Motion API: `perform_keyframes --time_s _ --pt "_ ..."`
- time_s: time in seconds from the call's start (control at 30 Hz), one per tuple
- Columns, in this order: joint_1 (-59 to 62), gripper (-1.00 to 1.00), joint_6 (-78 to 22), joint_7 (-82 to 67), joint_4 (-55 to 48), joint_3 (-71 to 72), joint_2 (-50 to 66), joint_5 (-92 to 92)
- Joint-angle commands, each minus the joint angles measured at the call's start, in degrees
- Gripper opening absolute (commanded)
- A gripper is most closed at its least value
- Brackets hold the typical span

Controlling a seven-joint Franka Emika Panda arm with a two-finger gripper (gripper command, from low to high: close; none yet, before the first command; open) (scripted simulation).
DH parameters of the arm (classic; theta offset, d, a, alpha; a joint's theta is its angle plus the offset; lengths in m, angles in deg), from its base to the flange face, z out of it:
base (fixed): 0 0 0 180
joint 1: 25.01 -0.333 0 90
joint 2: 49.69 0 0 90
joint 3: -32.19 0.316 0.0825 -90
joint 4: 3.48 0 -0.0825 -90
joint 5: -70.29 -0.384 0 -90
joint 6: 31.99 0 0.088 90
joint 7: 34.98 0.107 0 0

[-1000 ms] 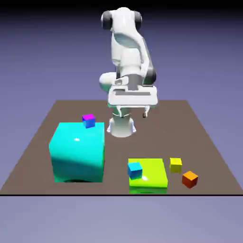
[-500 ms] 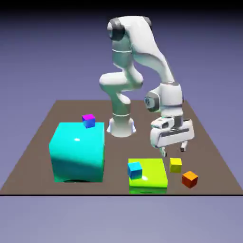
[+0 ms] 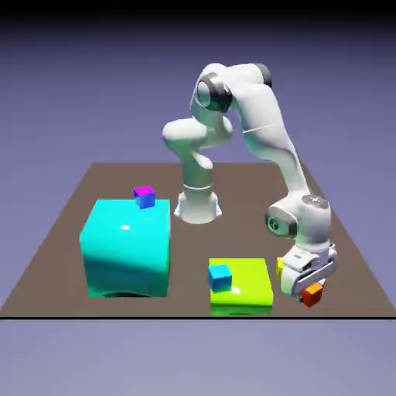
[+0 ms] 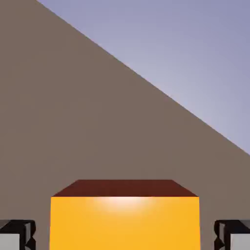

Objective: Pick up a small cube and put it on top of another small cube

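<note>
The small cube [image 3: 312, 294] is orange-red and rests on the brown table [image 3: 69, 232] near its front edge, at the exterior view's right. My gripper [image 3: 310, 287] has come down over it, with a finger on either side. The hand view is filled low down by the small cube [image 4: 125, 222], bright orange on the face towards me. Grey fingertips [image 4: 17, 235] stand close by its left and right sides, with only a sliver of table between. The cube still sits on the table.
A lime block [image 3: 247, 288] lies just left of the hand and carries a small blue cube [image 3: 220, 276]. A large cyan block [image 3: 126, 247] stands at the left with a purple-blue cube [image 3: 144, 196] on top. A small yellow cube [image 3: 279, 268] is mostly hidden behind the hand.
The arm swung from above the table's back down to the front right, passing over the yellow cube. The jaws, wide before, have closed in around the orange-red cube.
</note>
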Motion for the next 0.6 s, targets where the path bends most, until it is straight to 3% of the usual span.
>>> perform_keyframes --time_s 0.0,0.1,0.47,0.57 --pt "0.8 -1.0 -1.4 -0.6 0.7 0.9 -2.1 -0.7" --pt "2.9 -1.0 -5.3 -2.0 3.2 3.6 -8.3 -2.9" --pt "-8.4 -1.0 -4.0 13.5 25.5 -4.2 -30.4 -11.5" --pt "-9.5 -1.0 -0.5 14.8 24.9 -5.6 -26.3 -9.8"
